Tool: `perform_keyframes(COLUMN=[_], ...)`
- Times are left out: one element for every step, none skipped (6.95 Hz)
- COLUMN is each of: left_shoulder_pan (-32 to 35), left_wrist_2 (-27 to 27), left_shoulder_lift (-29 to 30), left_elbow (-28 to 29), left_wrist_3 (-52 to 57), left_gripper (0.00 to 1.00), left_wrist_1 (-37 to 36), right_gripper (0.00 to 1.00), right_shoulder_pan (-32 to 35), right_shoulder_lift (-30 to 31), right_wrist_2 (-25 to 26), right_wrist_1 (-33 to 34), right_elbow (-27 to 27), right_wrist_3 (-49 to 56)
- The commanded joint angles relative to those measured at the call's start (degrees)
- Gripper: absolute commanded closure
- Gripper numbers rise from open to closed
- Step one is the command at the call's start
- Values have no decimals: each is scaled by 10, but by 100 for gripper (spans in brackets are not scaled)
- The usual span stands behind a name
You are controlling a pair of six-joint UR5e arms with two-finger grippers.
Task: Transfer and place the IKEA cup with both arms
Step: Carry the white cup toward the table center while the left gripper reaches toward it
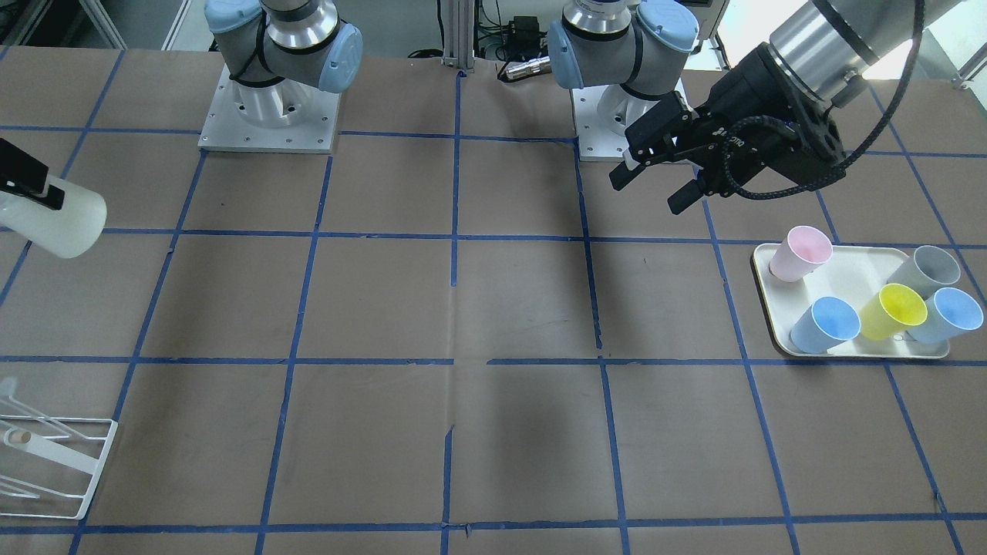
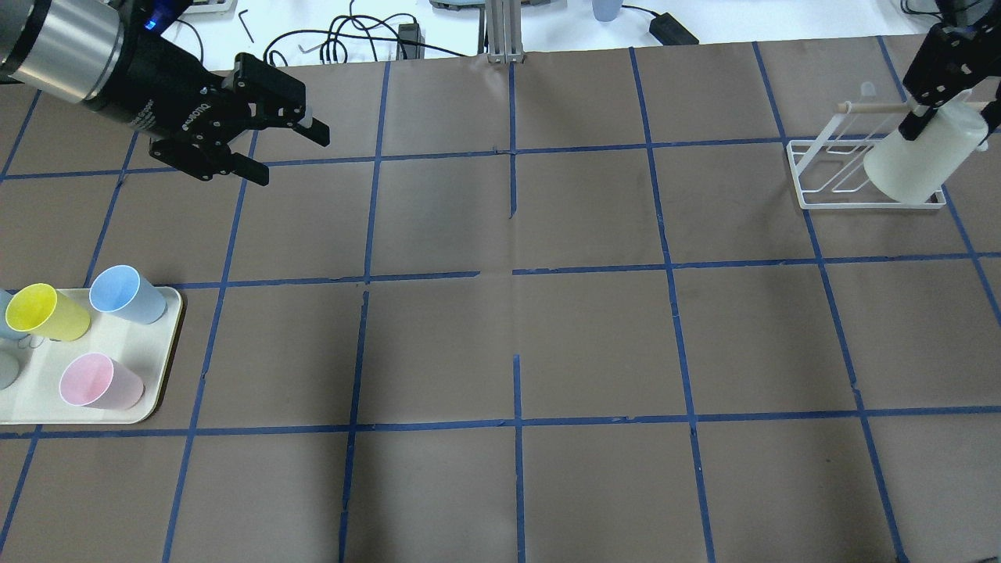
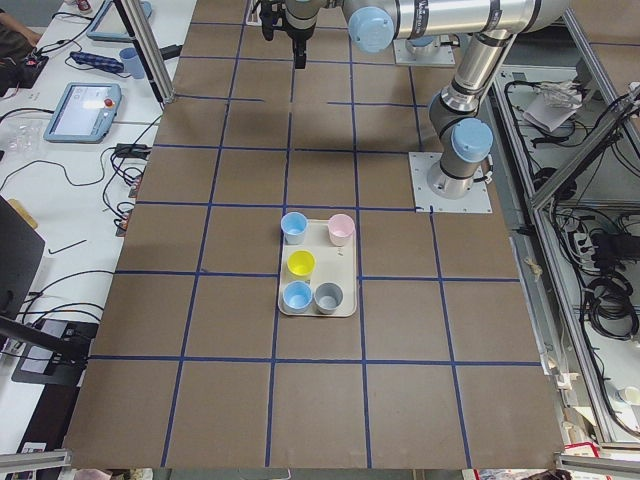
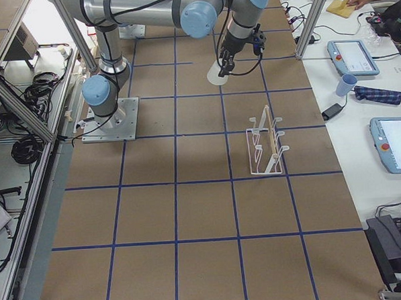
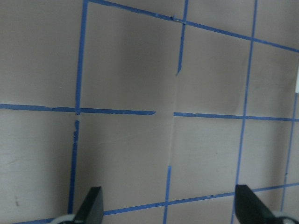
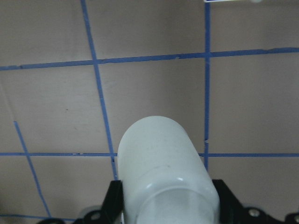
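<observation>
Overhead exterior view puts the IKEA cup (image 2: 911,164) at the right end of the table, lifted off the surface and clamped in the right gripper (image 2: 948,117), whose fingers pinch its wall near the closed base. The cup's long axis runs out from the gripper at a tilt, open mouth leading. The right wrist view looks down that axis onto the rounded base, and a corner of the white wire rack (image 2: 829,148) shows just at the top edge of that view, beyond the mouth.

So the rack lies ahead of the cup's mouth, farther from the robot's bases. The front-facing view agrees: the cup hangs nearer the robot's side, and the rack sits apart from it towards the operators' edge. In the overhead view the two overlap, most likely only because the cup is held high.

The left gripper (image 2: 288,155) hovers with its jaws apart and nothing between them. It is over the left part of the table, beyond the tray (image 2: 117,340) of coloured cups (image 2: 43,313) and well apart from the cup. The right arm is by far the nearer to the rack, so the placing looks to be its job alone. With the open mouth pointing away from the gripper, the cup is already the right way round to meet a peg.
</observation>
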State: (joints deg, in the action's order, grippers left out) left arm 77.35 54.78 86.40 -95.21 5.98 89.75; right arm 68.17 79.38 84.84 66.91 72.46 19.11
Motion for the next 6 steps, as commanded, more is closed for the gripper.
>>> perform_keyframes(left_shoulder_pan=[-39,-41,-36,-34,-29,-13], left_wrist_2=[-200,-268,-321,-393,-447,-500], left_shoulder_lift=[-2,-3,-4,-8,-15,-18], left_elbow=[-54,-93,-129,-160,-181,-190], left_wrist_3=[11,17,56,67,78,77], left_gripper=[0,0,0,0,0,0], left_wrist_1=[1,-11,-17,-19,-23,-22], right_gripper=[71,71,71,71,71,71], right_shoulder_pan=[1,1,1,1,1,1], right_shoulder_lift=[27,37,46,50,55,60], right_wrist_2=[-98,-150,-205,-236,-319,-387], right_wrist_1=[-2,-6,-8,-16,-40,-75], right_elbow=[57,75,97,122,140,152], right_wrist_3=[2,2,-1,1,2,3])
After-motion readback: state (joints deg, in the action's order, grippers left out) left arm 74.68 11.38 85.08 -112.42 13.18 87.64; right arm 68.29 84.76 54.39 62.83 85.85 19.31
